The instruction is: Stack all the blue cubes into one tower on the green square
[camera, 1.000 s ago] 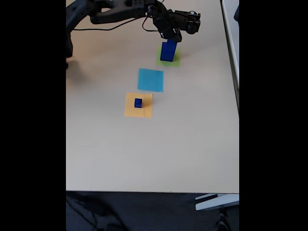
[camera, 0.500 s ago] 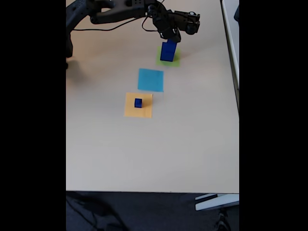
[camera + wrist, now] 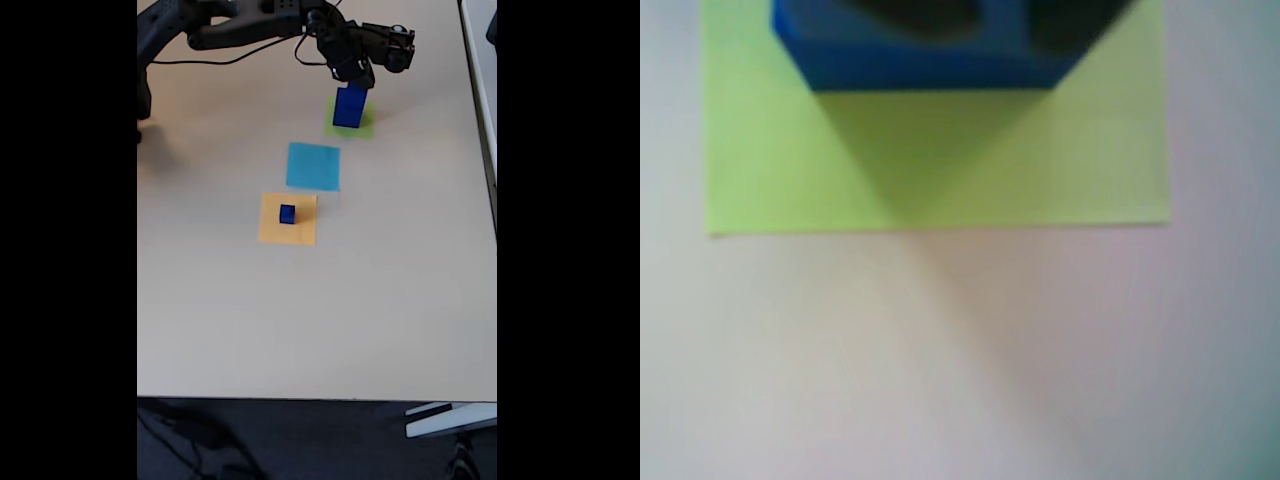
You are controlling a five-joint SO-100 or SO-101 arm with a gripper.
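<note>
A pale beige counter [image 3: 320, 320] fills the fixed view, lit evenly, with dark floor showing along its near edge and a white strip of furniture at the far right.

Three flat paper squares lie in a slanted row down the counter. Farthest back is the thin yellow-green square [image 3: 364, 126]; in the middle, just beside it, a flat light-blue paper square [image 3: 313, 166] with nothing on it; nearest, just beside the light-blue one, a flat orange paper square [image 3: 288, 220].

A tiny solid dark blue cube [image 3: 287, 213] sits near the middle of the orange square, alone.

On the green square stands the tower of dark blue cubes [image 3: 349, 104] — a short upright column; how many cubes it holds cannot be told from here. The wrist view shows the bottom block's face [image 3: 930, 65] resting on the green square [image 3: 940, 170], casting a shadow forward across it.

The black robot arm [image 3: 240, 25] reaches in from the upper left, a cable trailing behind it. Its pincer [image 3: 358, 76] sits right at the top of the tower — whether it is clenched or released cannot be told.
</note>
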